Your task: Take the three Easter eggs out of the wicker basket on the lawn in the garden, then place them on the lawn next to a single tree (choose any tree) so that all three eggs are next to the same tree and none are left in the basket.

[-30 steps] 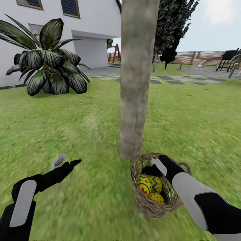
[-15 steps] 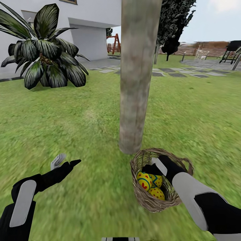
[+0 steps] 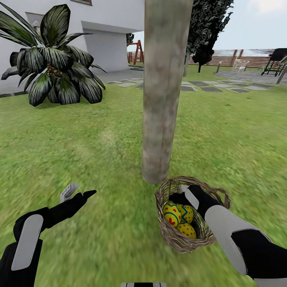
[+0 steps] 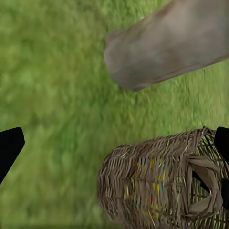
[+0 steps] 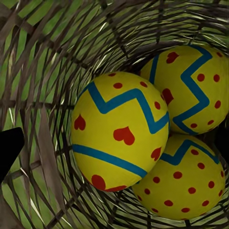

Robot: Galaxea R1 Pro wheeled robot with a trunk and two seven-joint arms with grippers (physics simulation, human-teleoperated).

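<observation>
Three eggs (image 3: 178, 221) lie together in the basket (image 3: 172, 237), with the right gripper (image 3: 178, 198) reaching down through its rim from the near right. In the right wrist view, one dark fingertip (image 5: 8, 149) sits at the edge and the eggs lie ahead, untouched; the other finger is hard to make out, so how wide the jaws stand cannot be told. A heart-marked egg (image 5: 119, 131) lies uppermost, touching a second egg (image 5: 193, 88) with a blue zigzag and a dotted third (image 5: 183, 179) below it.

The basket rests on the lawn (image 3: 99, 139), standing upright, just beside the foot of the tree (image 3: 161, 91), whose grey-brown trunk rises right behind it. The left wrist view shows the woven side of the basket (image 4: 152, 186) and the trunk base (image 4: 167, 45), apart with grass between.

At near left the left gripper (image 3: 77, 193) hovers over bare grass, its two fingers spread wide apart and holding nothing.

Farther off, a dark-leaved palm (image 3: 52, 63) stands at far left before the white house (image 3: 107, 32). Stepping stones (image 3: 211, 88), a dark conifer (image 3: 207, 28) and a slatted fence (image 3: 247, 59) line the far right.
</observation>
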